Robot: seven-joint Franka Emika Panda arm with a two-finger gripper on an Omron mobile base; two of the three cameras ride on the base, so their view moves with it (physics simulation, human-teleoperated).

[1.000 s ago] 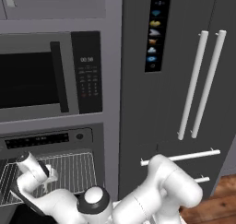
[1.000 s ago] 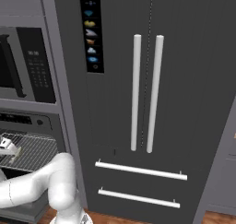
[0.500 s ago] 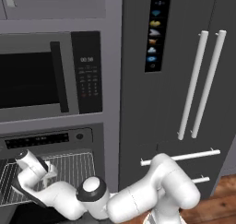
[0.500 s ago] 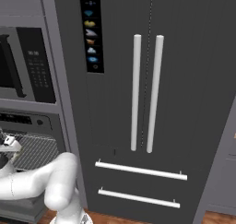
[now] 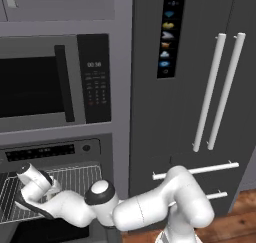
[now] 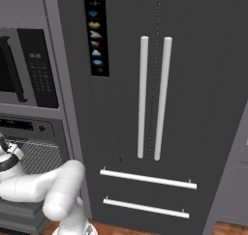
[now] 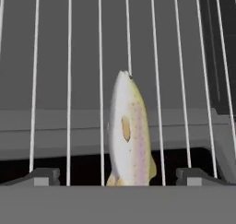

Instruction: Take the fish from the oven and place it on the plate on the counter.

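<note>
Reaching into oven (image 5: 50,152), claw (image 7: 117,176) (spread wide) straddling fish (image 7: 128,131)

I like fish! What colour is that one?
Silvery with a yellowish, pink-speckled side; the fish shows best in hand view.

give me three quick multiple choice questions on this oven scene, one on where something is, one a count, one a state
1. Where does the fish lie?
A. on the wire rack of the oven
B. on a plate
C. inside the microwave

2. How many long upright handles are on the fridge doors?
A. one
B. two
C. four

3. How is the gripper?
A. shut on the fish
B. shut and empty
C. open

Answers: 1 A, the hand view shows the fish resting along the rack wires. 2 B, two pale bars stand side by side. 3 C, the fingertips stand wide apart on either side of the fish.
</note>
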